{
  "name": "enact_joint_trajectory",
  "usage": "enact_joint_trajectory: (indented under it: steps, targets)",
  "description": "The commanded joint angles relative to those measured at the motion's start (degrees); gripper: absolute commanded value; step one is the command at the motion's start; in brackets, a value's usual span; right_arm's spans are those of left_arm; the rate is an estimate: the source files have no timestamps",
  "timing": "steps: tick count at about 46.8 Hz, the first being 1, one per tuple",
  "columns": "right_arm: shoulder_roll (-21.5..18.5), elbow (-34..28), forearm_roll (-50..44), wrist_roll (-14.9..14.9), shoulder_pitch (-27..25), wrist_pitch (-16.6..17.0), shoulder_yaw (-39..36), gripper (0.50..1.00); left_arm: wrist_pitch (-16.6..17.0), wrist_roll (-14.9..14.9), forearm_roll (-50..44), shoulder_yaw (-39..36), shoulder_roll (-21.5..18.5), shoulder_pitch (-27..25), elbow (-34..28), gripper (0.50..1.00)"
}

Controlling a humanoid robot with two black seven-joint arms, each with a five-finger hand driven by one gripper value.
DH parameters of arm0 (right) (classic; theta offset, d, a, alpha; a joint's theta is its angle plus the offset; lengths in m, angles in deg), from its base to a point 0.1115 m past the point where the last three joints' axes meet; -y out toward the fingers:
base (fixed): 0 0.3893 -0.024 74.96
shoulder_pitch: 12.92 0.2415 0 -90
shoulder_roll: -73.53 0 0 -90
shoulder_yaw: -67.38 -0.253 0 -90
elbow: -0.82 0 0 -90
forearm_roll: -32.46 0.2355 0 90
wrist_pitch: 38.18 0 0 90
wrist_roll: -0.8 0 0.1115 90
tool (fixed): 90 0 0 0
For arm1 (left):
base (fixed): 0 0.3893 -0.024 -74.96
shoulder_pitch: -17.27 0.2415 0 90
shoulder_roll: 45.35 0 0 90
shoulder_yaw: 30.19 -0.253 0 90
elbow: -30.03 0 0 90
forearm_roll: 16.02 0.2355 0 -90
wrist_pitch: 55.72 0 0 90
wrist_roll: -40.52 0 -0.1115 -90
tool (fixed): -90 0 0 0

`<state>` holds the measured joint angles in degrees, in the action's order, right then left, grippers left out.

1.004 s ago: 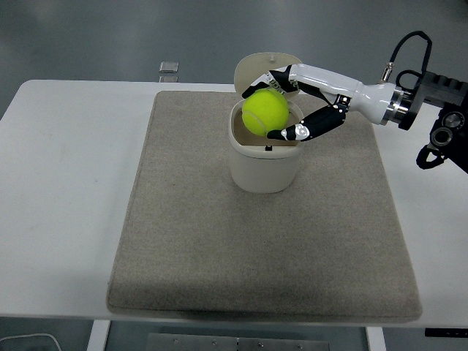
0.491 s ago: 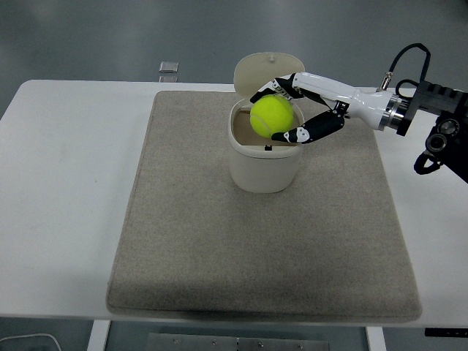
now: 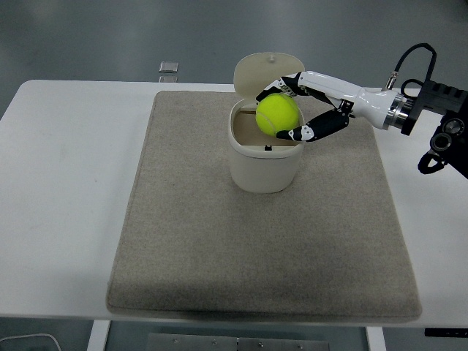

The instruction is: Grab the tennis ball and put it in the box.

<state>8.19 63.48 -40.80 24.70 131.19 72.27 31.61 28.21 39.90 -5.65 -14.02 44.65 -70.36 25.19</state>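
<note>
Right hand [image 3: 292,110] pinches the fuzzy yellow tennis ball [image 3: 277,115] between curled fingers, over the round cream box [image 3: 265,164] with its lid up, on a gray felt mat [image 3: 219,241]; box inside mostly hidden.

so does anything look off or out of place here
Nothing stands out. The right robot hand holds the tennis ball over the open box, whose lid is tipped back. The box stands upright on the mat, with nothing spilled.
</note>
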Motion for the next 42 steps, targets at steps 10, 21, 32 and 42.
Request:
enact_joint_trajectory:
  steps: [10, 21, 32, 42]
  targets:
    - [0.2, 0.1, 0.1, 0.0, -0.1, 0.2, 0.1, 0.856, 0.0, 0.0, 0.0, -0.1, 0.0, 0.0, 0.0, 0.992]
    - [0.3, 0.2, 0.1, 0.0, -0.1, 0.4, 0.0, 0.858, 0.0, 0.0, 0.0, 0.0, 0.0, 0.0, 0.0, 0.992]
    - [1.6, 0.7, 2.9, 0.1, -0.5, 3.2, -0.7, 0.858, 0.0, 0.0, 0.0, 0.0, 0.0, 0.0, 0.0, 0.992]
    - [6.8, 0.8, 12.8, 0.0, -0.7, 12.8, -1.1, 0.858, 0.0, 0.0, 0.0, 0.0, 0.0, 0.0, 0.0, 0.992]
